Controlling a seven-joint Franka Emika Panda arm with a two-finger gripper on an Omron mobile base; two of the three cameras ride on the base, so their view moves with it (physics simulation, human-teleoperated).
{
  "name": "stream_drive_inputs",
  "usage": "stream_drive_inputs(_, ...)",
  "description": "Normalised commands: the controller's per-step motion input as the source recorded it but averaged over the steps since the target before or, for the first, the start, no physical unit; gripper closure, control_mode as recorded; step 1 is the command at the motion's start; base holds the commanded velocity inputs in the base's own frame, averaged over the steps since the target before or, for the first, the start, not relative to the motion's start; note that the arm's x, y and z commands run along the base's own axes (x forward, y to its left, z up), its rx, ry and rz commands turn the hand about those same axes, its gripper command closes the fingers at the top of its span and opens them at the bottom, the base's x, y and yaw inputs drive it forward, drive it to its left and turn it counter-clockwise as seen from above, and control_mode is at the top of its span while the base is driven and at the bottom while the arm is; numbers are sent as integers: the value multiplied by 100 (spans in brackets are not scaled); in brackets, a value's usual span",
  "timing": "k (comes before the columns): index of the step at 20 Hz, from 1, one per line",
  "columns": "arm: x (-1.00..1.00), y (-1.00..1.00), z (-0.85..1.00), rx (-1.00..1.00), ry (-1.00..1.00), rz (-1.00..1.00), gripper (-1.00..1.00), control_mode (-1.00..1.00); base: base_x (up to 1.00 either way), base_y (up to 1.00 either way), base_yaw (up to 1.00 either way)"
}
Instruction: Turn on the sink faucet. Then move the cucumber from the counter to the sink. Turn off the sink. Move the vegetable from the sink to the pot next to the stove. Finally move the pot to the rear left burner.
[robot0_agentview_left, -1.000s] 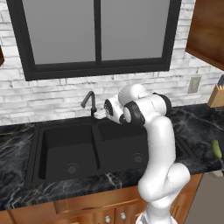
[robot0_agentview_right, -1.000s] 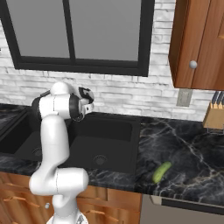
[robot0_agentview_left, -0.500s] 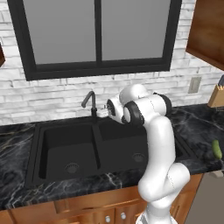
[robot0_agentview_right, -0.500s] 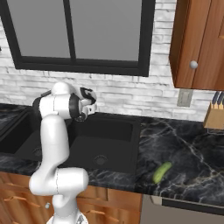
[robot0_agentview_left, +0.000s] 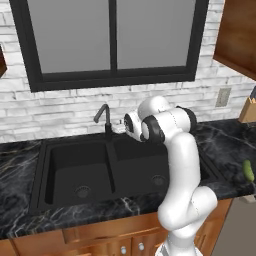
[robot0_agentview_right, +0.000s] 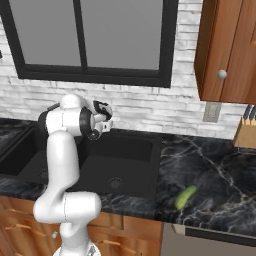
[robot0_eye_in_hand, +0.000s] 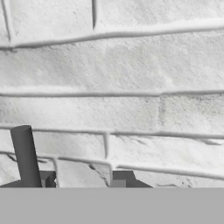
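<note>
Since the earlier frames the gripper (robot0_eye_in_hand: 81, 179) has drawn slightly back from the sink faucet (robot0_agentview_left: 104, 119) and its jaws have parted; they now stand open with nothing between them, facing the white brick wall (robot0_eye_in_hand: 122, 70). The hand hovers over the far edge of the sink (robot0_agentview_left: 65, 170), just right of the faucet. The cucumber (robot0_agentview_right: 185, 197) lies on the counter (robot0_agentview_right: 220, 185) to the right of the sink, near the front edge, well apart from the arm. A knife block (robot0_agentview_right: 245, 134) stands far right against the wall.
</note>
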Motion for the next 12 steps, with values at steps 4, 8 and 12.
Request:
stream_drive_inputs(4,9,-53,-24,4,0,-4,100,-100,0,0,0)
stream_drive_inputs(8,7,-62,-25,5,0,-6,100,-100,0,0,0)
stream_drive_inputs(12,3,-72,-23,5,2,-6,100,-100,0,0,0)
